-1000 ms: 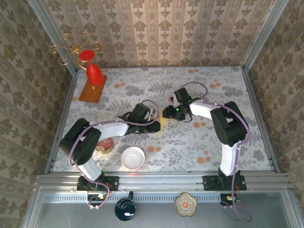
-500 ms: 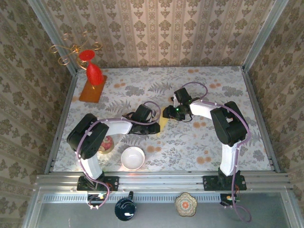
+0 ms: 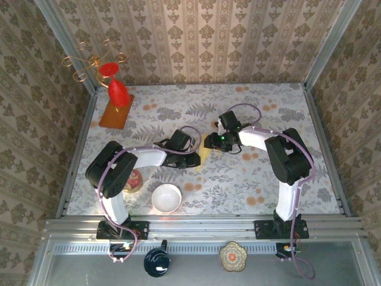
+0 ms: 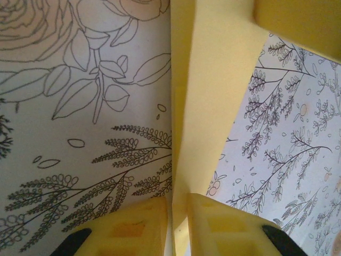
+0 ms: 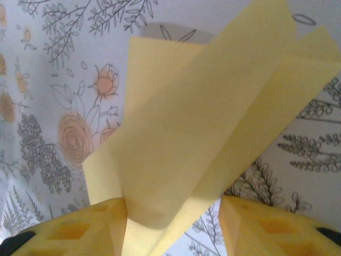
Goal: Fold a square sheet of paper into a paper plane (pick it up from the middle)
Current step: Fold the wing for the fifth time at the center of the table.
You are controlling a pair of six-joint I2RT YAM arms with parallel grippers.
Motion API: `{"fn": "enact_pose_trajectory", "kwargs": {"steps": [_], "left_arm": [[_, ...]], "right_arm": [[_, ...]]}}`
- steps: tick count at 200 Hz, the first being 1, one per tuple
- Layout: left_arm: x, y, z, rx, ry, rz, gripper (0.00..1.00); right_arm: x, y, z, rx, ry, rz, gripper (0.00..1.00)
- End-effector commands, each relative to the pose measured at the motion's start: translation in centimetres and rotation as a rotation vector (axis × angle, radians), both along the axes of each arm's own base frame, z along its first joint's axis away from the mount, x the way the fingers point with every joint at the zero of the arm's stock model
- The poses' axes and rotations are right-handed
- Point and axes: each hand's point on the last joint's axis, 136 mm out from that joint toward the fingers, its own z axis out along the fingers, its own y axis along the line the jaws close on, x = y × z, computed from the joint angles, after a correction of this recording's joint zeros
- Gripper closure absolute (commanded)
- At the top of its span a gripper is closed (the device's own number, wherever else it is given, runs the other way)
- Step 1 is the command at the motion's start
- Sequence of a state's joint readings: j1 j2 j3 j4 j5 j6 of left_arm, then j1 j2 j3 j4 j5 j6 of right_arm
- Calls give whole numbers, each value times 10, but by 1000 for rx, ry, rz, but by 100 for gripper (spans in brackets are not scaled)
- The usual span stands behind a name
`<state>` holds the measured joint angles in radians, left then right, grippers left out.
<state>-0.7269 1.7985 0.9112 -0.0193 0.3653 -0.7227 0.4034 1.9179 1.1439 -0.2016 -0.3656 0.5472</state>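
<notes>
The square sheet of paper (image 3: 205, 154), pale yellow and folded into long flaps, sits mid-table between my two grippers. In the left wrist view the paper (image 4: 205, 96) stands on edge as a narrow fold, and my left gripper (image 4: 178, 200) is shut on its near end, both yellow fingers (image 4: 133, 226) pressed close to it. From above, that left gripper (image 3: 194, 159) lies low at the paper's left side. My right gripper (image 3: 209, 143) is at its far end. In the right wrist view it (image 5: 173, 205) is open, with spread flaps of paper (image 5: 202, 133) between the wide-set fingers (image 5: 266, 226), touching the left one.
A white bowl (image 3: 166, 198) stands near the front left, with a small patterned dish (image 3: 131, 180) beside the left arm. A red vase (image 3: 118, 92) on an orange-brown board (image 3: 115, 114) and a gold candle stand (image 3: 95, 61) occupy the back left corner.
My left gripper has closed onto the paper's fold, and its arm has swung its elbow back and to the right. The right arm has stayed put.
</notes>
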Motion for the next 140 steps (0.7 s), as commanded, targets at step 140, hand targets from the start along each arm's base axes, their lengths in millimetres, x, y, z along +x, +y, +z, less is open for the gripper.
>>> {"fn": "enact_pose_trajectory", "kwargs": {"steps": [140], "left_arm": [[-20, 12, -36, 180, 72, -39, 78]], "right_arm": [[-9, 44, 35, 179, -39, 97, 74]]}}
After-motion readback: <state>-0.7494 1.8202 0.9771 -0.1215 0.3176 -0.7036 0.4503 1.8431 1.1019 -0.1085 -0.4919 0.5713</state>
